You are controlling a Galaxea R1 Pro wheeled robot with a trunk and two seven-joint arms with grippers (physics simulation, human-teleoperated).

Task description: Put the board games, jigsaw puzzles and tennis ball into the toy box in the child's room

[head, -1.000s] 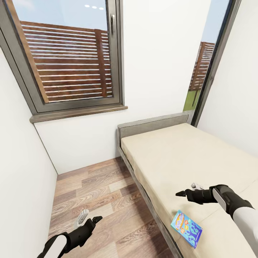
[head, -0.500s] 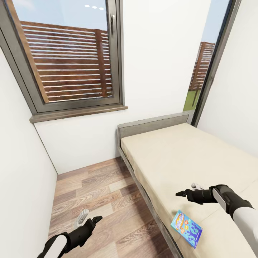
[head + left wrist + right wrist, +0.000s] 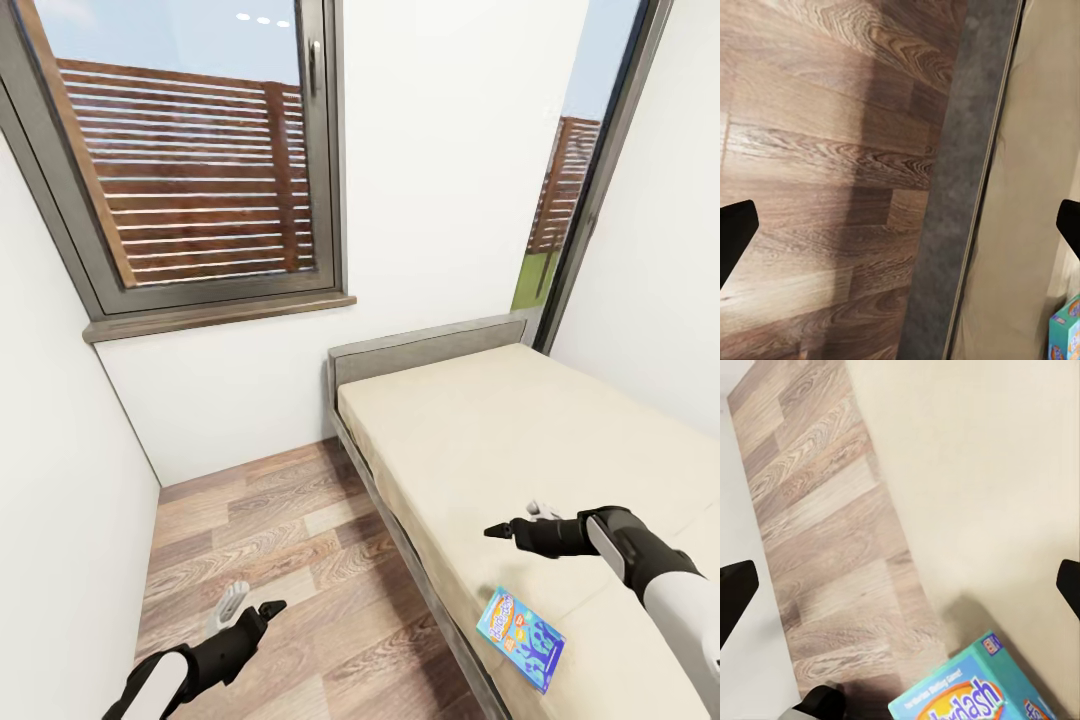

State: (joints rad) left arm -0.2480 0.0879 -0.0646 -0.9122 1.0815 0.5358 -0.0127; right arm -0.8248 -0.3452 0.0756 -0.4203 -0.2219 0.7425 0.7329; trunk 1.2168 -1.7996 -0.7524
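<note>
Head view puts your right gripper (image 3: 512, 524), fingers spread and empty, over the bed (image 3: 480, 440) above the board game (image 3: 520, 638) at lower right. You're at the pickup step: lower onto the box. Your left gripper (image 3: 250, 601) hangs spread at lower left.

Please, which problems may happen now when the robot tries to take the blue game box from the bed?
The flat blue board game box lies close to the near edge of the beige bed, so a push could slide it onto the wooden floor. It lies flat, so the open right gripper, hovering beyond it, may struggle to get its fingers around it.
</note>
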